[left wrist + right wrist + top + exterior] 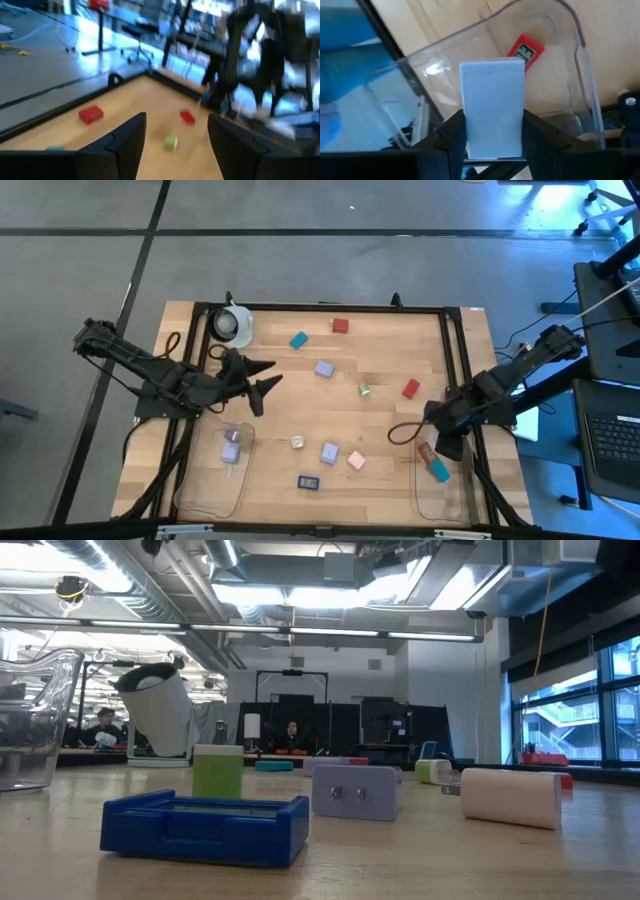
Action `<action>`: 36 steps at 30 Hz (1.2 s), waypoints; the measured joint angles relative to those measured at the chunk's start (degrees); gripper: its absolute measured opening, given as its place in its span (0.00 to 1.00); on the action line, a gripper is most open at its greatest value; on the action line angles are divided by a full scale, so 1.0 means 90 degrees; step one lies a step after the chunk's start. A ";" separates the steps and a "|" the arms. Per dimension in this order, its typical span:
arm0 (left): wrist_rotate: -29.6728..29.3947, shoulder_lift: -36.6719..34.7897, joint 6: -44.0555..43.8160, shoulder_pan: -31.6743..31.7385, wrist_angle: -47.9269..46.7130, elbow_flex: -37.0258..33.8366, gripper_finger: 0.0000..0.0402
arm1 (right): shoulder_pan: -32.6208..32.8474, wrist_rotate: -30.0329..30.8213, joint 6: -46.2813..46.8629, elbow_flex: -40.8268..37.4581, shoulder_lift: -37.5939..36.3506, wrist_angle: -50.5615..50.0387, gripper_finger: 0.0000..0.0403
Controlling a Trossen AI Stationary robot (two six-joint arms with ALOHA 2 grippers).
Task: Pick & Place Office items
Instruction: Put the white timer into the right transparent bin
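The right tool is hanging over the clear tray at the right front corner of the counter, its two fingers pressing on either side of a pale blue block and holding it upright above the tray. A red block is lying flat on the tray floor under it, and in the high view a teal block is sitting in the same tray just beside that red one. The left tool is hovering over the left part of the counter with its fingers standing apart and nothing between them. Past those fingers a green block and two red blocks are lying on the wood. A second clear tray at the left front is holding a lavender block. Other pieces are lying scattered between the trays: a dark blue block, a pink block, a white block and another lavender block. A white round object is standing near the back left corner.
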 joint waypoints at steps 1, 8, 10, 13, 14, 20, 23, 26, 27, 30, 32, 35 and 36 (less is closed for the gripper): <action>-0.0063 -0.0003 0.0069 0.0047 0.0191 0.0000 0.52 | 0.0063 0.0002 0.0002 0.0000 0.0127 0.0000 0.39; -0.0027 -0.0002 0.0972 0.0200 0.1061 0.0002 0.52 | 0.0544 -0.0045 0.0010 -0.0387 0.0882 0.0036 0.39; -0.0040 -0.0002 0.0976 0.0203 0.1176 0.0000 0.52 | 0.0634 -0.0103 0.0029 -0.0519 0.0986 0.0179 0.39; -0.0035 -0.0005 0.0964 0.0196 0.1240 0.0002 0.52 | 0.0716 -0.0105 0.0034 -0.0740 0.1018 0.0584 0.39; -0.0032 -0.0002 0.0929 0.0198 0.1237 0.0000 0.52 | 0.0744 -0.0101 0.0075 -0.0835 0.1030 0.0739 0.39; 0.0481 -0.0002 0.0523 0.0194 0.1244 0.0002 0.52 | 0.0860 -0.0119 0.0343 -0.1302 0.1030 0.1231 0.40; 0.0718 -0.0002 0.0200 0.0191 0.1244 0.0001 0.52 | 0.0887 -0.0052 0.0337 -0.1365 0.1032 0.1327 0.40; 0.0833 -0.0002 -0.0142 0.0191 0.1244 0.0000 0.52 | 0.0885 0.0059 0.0330 -0.1387 0.1030 0.1322 0.42; 0.0835 -0.0002 -0.0249 0.0191 0.1244 0.0000 0.52 | 0.0885 0.0099 0.0324 -0.1387 0.1030 0.1321 0.43; 0.0835 -0.0002 -0.0407 0.0191 0.1244 0.0001 0.52 | 0.0885 0.0200 0.0360 -0.1387 0.1030 0.1324 0.49; 0.0830 -0.0002 -0.0419 0.0191 0.1244 0.0002 0.52 | 0.0885 0.0218 0.0362 -0.1387 0.1030 0.1325 0.54; 0.0784 -0.0002 -0.0419 0.0191 0.1244 0.0000 0.52 | 0.0885 0.0216 0.0408 -0.1387 0.1030 0.1324 0.60; 0.0779 -0.0002 -0.0420 0.0191 0.1244 0.0001 0.52 | 0.0885 0.0209 0.0460 -0.1387 0.1030 0.1324 0.62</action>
